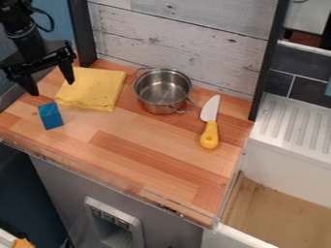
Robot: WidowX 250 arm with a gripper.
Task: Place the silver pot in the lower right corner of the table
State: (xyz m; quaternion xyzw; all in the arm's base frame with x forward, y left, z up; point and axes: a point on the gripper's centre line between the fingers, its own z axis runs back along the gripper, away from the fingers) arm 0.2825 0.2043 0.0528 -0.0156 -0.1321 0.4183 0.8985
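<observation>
The black arm (24,38) is cut off by the top edge. Part of the yellow cloth (94,89) is covered by the gripper (51,88). The underside of the silver pot (161,91) is hidden. A teal thing (328,89) is cropped by the right edge, an orange thing (22,243) by the bottom edge. Small marks on the grey panel (110,218) cannot be made out.

Past the far edge of the wooden tabletop (155,164) I see whitewashed plank boards (181,31) between dark upright posts. Blue wall stands left; right, dark tiles (294,77) above a ribbed white drainboard (297,123); grey cabinet front (58,186) below.
</observation>
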